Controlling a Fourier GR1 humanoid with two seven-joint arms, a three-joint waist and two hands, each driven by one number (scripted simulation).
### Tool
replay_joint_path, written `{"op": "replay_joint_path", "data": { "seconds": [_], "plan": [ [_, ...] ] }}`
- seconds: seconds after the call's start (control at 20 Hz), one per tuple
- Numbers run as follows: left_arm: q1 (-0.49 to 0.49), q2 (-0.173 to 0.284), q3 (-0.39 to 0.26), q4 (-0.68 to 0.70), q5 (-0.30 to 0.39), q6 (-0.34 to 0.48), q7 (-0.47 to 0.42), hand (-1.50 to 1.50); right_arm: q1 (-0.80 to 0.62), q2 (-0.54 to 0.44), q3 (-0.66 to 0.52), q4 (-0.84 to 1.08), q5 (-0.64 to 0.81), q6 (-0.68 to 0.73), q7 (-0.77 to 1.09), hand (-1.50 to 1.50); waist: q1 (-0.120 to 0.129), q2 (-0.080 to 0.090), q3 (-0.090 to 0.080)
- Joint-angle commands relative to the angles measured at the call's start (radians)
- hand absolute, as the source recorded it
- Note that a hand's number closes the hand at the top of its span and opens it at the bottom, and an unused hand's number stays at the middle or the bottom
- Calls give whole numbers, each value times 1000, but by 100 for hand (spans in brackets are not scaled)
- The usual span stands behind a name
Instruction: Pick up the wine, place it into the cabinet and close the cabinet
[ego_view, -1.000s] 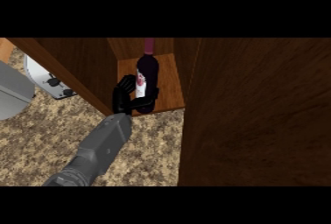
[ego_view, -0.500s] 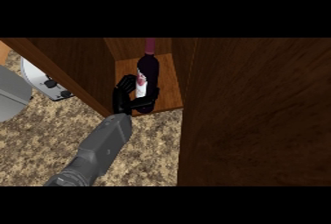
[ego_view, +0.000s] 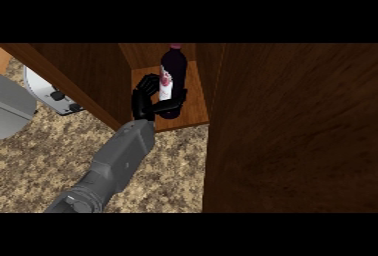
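A dark wine bottle (ego_view: 171, 67) with a white and red label stands on the wooden cabinet shelf (ego_view: 193, 85), its neck pointing up. My left hand (ego_view: 148, 97) is inside the cabinet at the bottle's lower part. Its fingers lie along the bottle's left side and the thumb curls round the base on the right. The grey forearm (ego_view: 118, 155) comes in from the lower left. The right hand does not show.
The open cabinet door (ego_view: 295, 130) fills the right half of the view and hides what lies behind it. The cabinet's left wall (ego_view: 81, 75) stands beside my wrist. A white appliance (ego_view: 52, 92) and a grey object (ego_view: 11, 110) sit on the speckled counter (ego_view: 44, 160) at the left.
The bottle and my left hand have moved slightly deeper onto the shelf. The hold looks the same.
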Motion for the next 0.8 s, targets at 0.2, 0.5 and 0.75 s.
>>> {"op": "replay_joint_path", "data": {
  "seconds": [0.2, 0.5, 0.75],
  "plan": [
    [-92, 0, -17, -1, 34, 85, 57, 150, 4, 4, -9, -23, -26, 2, -2, -150, -4, 0, 1],
    [-145, 0, -10, 23, 41, 105, 76, 150, 17, -9, -16, -9, -10, 18, -15, -150, 12, 7, 1],
    [-197, 0, 4, 58, 48, 106, 145, 150, 50, -7, -31, -17, -32, 33, -33, -150, 27, 9, 3]
  ]
}}
